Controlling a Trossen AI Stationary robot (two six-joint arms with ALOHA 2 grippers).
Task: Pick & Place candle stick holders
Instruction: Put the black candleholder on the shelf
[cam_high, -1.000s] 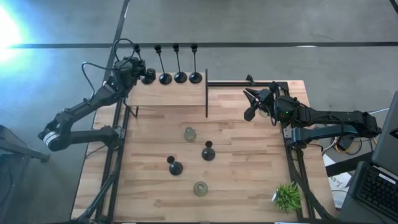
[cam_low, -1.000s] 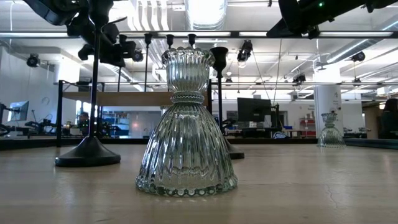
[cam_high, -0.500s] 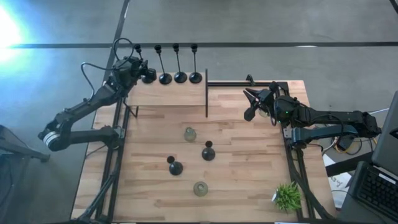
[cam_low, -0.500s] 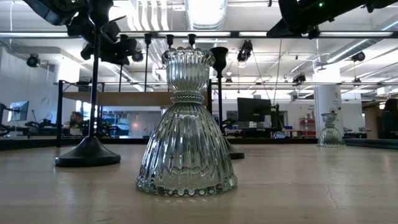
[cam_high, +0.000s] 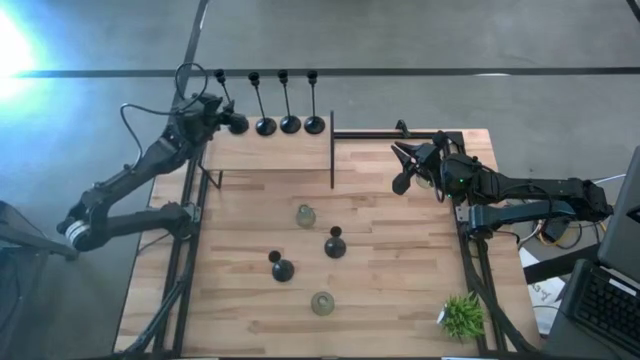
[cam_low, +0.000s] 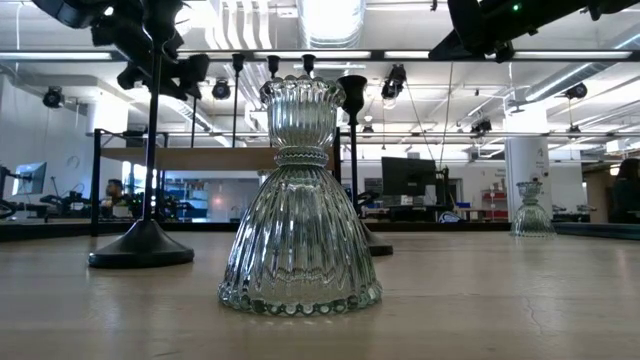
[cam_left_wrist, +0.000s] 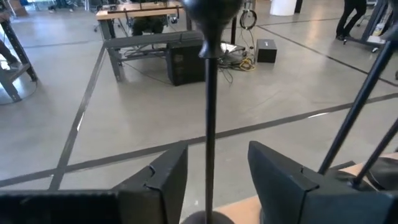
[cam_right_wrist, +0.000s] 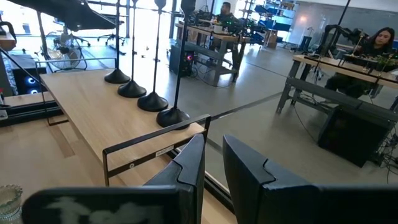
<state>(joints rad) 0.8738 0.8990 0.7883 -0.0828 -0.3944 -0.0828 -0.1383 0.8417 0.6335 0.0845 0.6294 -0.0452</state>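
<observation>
High view: my left gripper (cam_high: 222, 116) stands released around the leftmost tall black holder (cam_high: 237, 124) at upper left, three more tall holders (cam_high: 289, 123) beside it.

Four black candle stick holders (cam_right_wrist: 142, 93) line the shelf (cam_right_wrist: 93, 112) beyond the claw (cam_right_wrist: 213, 163).

No text, brand, number or sign can be read anywhere in these views. A small pale label (cam_right_wrist: 163, 151) sits on the thin black rail (cam_right_wrist: 155, 140) at the raised shelf's edge, just beside the base of the nearest tall black candle stick holder (cam_right_wrist: 173, 116), but its print is too small to make out.
</observation>
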